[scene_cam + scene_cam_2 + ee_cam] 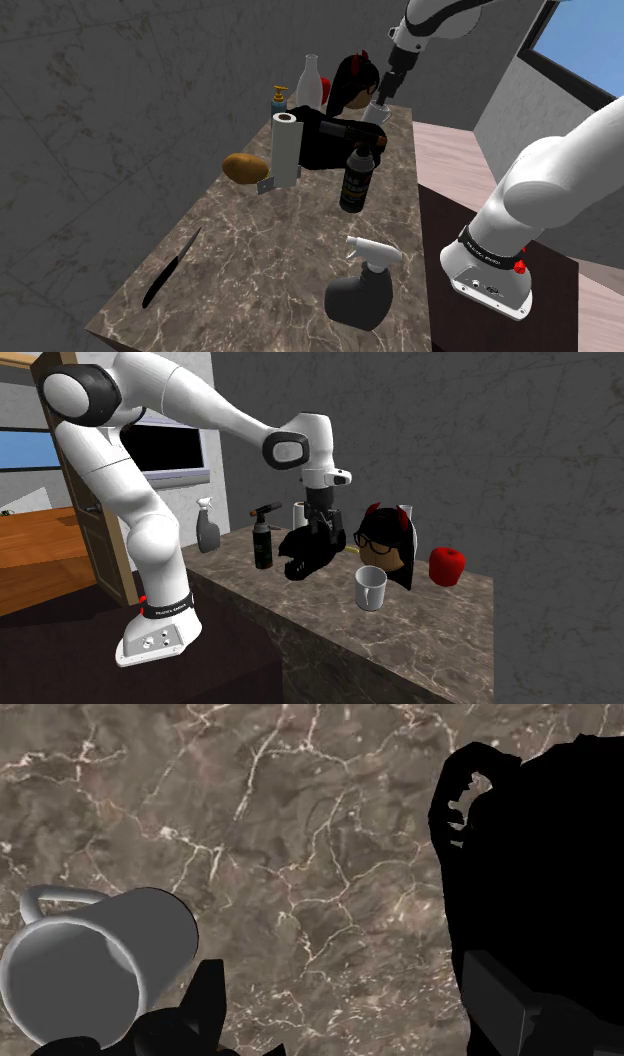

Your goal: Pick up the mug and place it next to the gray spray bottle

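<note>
A pale grey mug [371,589] stands upright on the marble table [440,632], at the far end from the grey spray bottle [361,292] with its white trigger head. My gripper [321,532] hangs open above the table, close to the mug. In the wrist view the mug [85,966] sits just outside my left finger [197,1012], not between the fingers, and its handle points away from the gripper [345,1026]. From the shoulder view my gripper [382,98] partly covers the mug [377,116].
A black-haired doll's head and a separate black object are beside the gripper. A red apple [446,565], a black spray bottle [356,180], a paper towel roll [286,148], a brown potato [245,168] and a knife [170,268] also lie on the table.
</note>
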`<state>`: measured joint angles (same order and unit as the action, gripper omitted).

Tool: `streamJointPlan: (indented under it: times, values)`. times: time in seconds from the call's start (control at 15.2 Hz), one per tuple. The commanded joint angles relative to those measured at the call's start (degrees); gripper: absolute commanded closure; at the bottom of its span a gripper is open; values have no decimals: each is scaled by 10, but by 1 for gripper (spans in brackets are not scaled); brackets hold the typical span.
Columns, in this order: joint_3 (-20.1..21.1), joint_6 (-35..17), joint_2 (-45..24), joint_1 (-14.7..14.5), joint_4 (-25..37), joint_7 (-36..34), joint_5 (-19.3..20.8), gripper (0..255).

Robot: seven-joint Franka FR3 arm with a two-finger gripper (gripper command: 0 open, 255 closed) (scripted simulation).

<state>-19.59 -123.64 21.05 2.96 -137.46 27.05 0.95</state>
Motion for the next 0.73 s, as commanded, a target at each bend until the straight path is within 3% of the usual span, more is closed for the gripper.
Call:
streamJointPlan:
  times: [0.0, 0.4, 0.53, 0.66]
  values:
    - [-22, -22, -35, -2, 15, 28, -18, 0]
    - [-84, -75, -166, -8, 82, 142, -119, 0]
    - [-97, -82, -214, -4, 111, 186, -165, 0]
    - [-96, -90, -232, -1, 117, 200, -182, 0]
